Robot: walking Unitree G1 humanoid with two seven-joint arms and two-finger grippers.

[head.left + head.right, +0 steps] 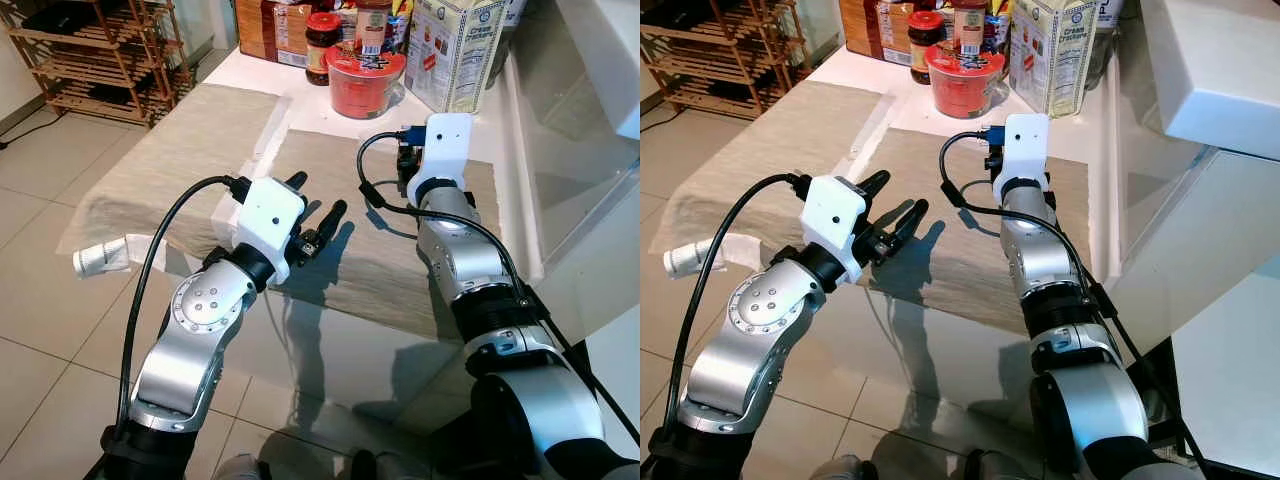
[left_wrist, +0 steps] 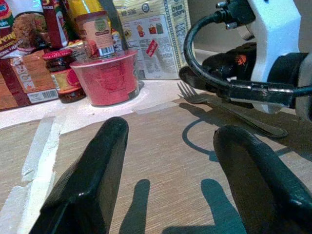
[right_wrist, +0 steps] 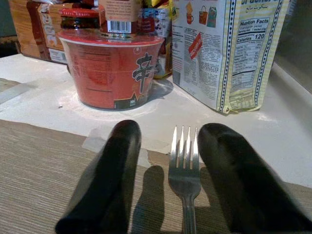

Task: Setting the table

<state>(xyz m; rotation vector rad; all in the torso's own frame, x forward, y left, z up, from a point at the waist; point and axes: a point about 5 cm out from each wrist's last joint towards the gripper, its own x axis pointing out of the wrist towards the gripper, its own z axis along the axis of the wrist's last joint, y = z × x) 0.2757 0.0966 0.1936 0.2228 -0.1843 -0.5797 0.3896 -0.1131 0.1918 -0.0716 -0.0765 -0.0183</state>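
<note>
A silver fork (image 3: 185,168) lies flat on the beige placemat (image 1: 330,170), tines toward the red noodle bowl (image 3: 112,73). My right gripper (image 3: 170,129) is low over the mat and open, one black finger on each side of the fork's neck. In the left wrist view the fork (image 2: 219,105) rests on the mat under that gripper. My left gripper (image 1: 318,195) hovers open and empty over the near left part of the same placemat, pointing toward the bowl.
Behind the mat stand the red bowl (image 1: 365,80), a dark jar (image 1: 322,45), a cracker box (image 1: 455,50) and more packages. A second beige mat (image 1: 190,140) lies to the left. A white counter (image 1: 600,60) rises on the right; a wooden rack (image 1: 100,50) stands far left.
</note>
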